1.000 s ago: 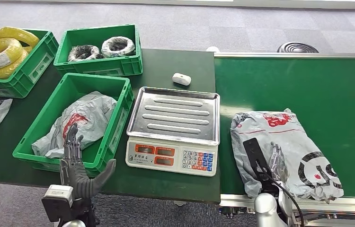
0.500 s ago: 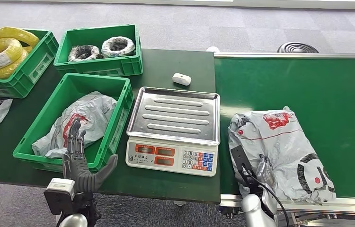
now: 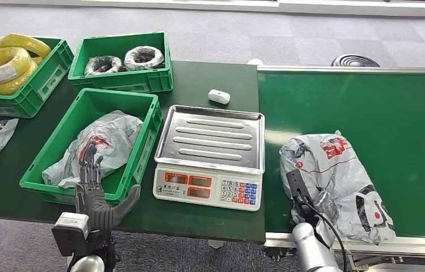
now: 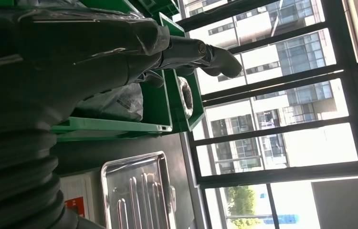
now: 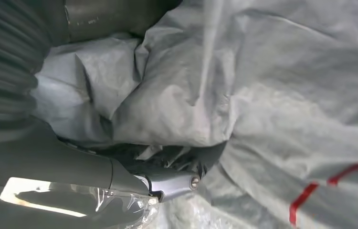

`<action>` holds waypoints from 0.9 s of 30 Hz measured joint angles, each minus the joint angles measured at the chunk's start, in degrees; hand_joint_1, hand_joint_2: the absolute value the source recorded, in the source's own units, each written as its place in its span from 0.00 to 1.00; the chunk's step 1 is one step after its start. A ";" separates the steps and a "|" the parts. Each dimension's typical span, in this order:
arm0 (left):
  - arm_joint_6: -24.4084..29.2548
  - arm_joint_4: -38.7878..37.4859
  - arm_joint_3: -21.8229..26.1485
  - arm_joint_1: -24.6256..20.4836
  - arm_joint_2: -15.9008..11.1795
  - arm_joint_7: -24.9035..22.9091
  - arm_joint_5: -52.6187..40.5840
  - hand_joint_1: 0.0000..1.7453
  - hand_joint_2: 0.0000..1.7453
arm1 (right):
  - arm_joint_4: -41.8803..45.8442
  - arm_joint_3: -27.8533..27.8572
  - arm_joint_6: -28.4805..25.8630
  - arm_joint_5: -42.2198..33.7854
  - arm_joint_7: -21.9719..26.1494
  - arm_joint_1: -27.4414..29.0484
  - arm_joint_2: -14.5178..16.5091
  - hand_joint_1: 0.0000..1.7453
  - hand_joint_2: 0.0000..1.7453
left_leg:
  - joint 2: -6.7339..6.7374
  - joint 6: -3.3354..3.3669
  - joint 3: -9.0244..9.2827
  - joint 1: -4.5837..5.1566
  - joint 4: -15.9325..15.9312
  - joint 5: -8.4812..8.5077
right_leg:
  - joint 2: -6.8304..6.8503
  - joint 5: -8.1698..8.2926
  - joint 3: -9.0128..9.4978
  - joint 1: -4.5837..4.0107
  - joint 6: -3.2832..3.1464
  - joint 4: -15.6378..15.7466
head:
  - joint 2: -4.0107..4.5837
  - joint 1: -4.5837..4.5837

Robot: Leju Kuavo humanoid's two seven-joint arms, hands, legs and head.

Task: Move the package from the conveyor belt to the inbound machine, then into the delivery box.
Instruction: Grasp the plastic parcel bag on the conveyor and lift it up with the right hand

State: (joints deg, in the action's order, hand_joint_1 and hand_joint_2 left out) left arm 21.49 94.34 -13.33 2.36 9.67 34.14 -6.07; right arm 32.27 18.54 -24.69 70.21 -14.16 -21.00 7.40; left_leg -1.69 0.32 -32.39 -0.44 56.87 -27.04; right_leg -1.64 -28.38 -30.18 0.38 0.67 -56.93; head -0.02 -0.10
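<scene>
The crumpled grey plastic package (image 3: 335,181), lower right of frame, is clamped by the right hand (image 3: 304,195) — fingers buried in folds. The slack film could slip when lifted. The left hand (image 3: 94,190) is held empty, fingers apart.

No wording can be made out; digits on the scale (image 3: 208,182) keypad are legible, but red-and-black print on the grey package (image 3: 338,184) is too crumpled to be read.

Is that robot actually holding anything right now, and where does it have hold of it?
Yes: the right hand grips the grey package on the conveyor belt by bunched plastic at its near left edge. The left hand holds nothing.
</scene>
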 joint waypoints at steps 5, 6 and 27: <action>0.43 -0.01 0.00 0.02 -0.09 0.21 0.27 0.00 1.00 | -1.56 1.55 0.49 -3.46 6.73 -1.03 -0.29 1.00 1.00 | 0.08 0.04 0.12 0.00 0.01 -0.03 | -0.06 0.05 0.13 -0.01 0.04 0.05 | 0.01 -0.01; 0.62 -0.01 0.00 0.09 -0.14 0.41 0.43 0.00 1.00 | -1.62 1.86 1.10 -5.05 9.29 -1.05 -0.21 1.00 1.00 | 0.11 0.04 0.12 0.00 0.01 -0.04 | -0.09 0.07 0.14 -0.03 0.03 0.05 | 0.00 -0.01; 4.50 -0.37 -1.43 4.29 -0.69 5.62 1.96 0.00 1.00 | 63.07 -25.17 -14.74 -11.49 28.54 18.14 5.18 1.00 1.00 | 0.31 -0.12 -0.71 -0.12 0.00 -0.04 | -0.32 0.07 -0.86 -0.19 -0.20 -0.23 | -0.01 0.02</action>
State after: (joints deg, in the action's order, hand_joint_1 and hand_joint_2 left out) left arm 25.98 93.97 -14.77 6.65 8.98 39.76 -4.11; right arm 95.34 -6.63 -39.43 58.72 14.37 -2.86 12.57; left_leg -1.39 0.20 -33.10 -0.56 56.88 -27.08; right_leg -1.96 -28.31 -31.04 0.19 0.46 -57.16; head -0.02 -0.08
